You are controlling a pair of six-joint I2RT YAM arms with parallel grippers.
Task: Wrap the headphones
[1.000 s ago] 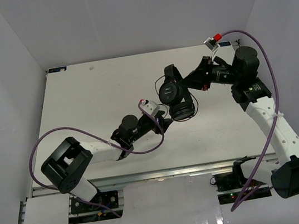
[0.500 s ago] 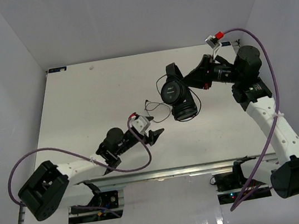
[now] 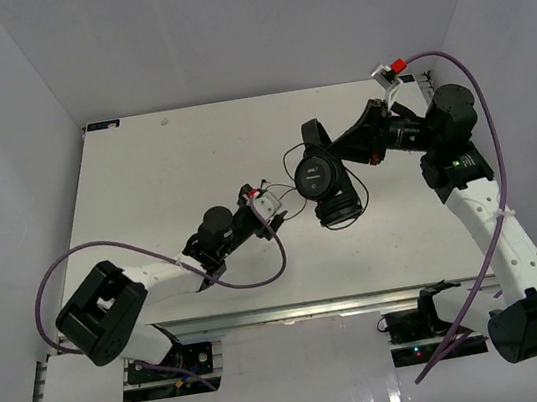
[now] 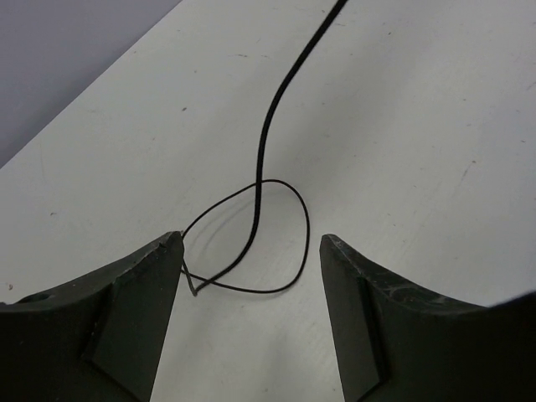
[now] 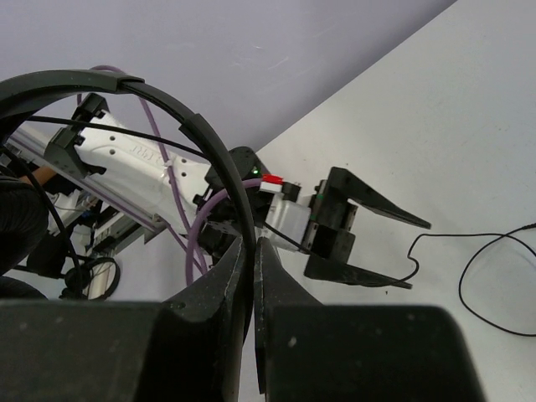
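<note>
- Two right fingers (image 5: 226,285) pinch shut on the headphones' (image 3: 324,178) headband (image 5: 193,126), over the bench's (image 3: 144,179) middle.
- Left fingers (image 4: 134,310), now spread wider and empty, have swung back over the loose cable (image 4: 264,151) loop, likely to gather it.

We found no words or numbers that we could read. We saw a small pale mark on one round earcup of the headphones (image 3: 316,175), but it was too tiny to make out. We also saw faint grey marks on the white left arm (image 5: 138,152), too blurry to read.
</note>
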